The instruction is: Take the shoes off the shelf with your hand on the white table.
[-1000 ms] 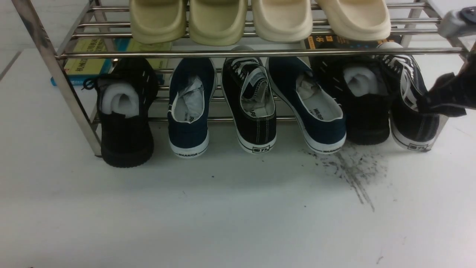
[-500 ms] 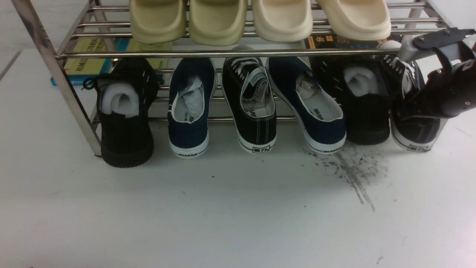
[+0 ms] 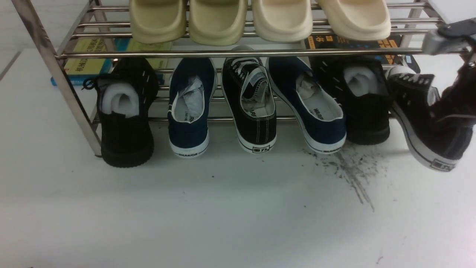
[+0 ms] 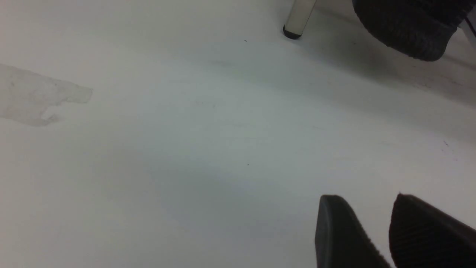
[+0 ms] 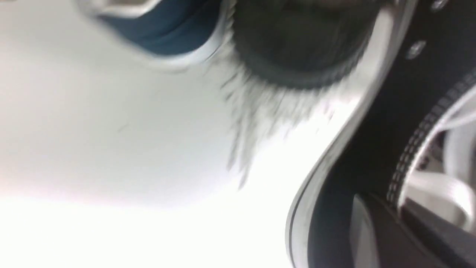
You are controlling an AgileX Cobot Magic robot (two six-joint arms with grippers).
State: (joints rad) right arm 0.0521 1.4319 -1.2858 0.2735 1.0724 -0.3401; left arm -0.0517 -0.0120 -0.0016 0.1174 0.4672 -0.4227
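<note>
1. Right-hand sneaker [image 3: 424,115] of the black canvas pair is at the right edge of the front view. It is tilted, with its white toe cap pointing up-left toward the shelf [image 3: 223,53] and its heel out over the white table [image 3: 223,216] at lower right. I cannot tell whether the sole touches the surface.
2. The right gripper [image 3: 455,102] enters from the right edge and is buried in this shoe's opening. Its jaws look closed on the collar beside the laces, so the shoe appears to be held.
3. The key relation is the shoe's long axis, which runs diagonally from upper left to lower right with the gripper at the heel end. In my judgement, setting it down means drawing it along that line off to the right, away from the shelf and the dark scuff streaks [image 3: 353,171].
4. The middle sneaker [image 3: 254,108], its mate, sits on the lower tier at frame centre with its heel toward the camera. It is between two navy shoes and well to the left of the right gripper.
5. The left gripper [image 4: 366,208] is out of the front view. Its wrist view shows the fingers parted with nothing between them, above bare table near a shelf leg [image 4: 297,18] and an all-black shoe [image 4: 409,29]. It is probably the freer arm for the mate.
</note>
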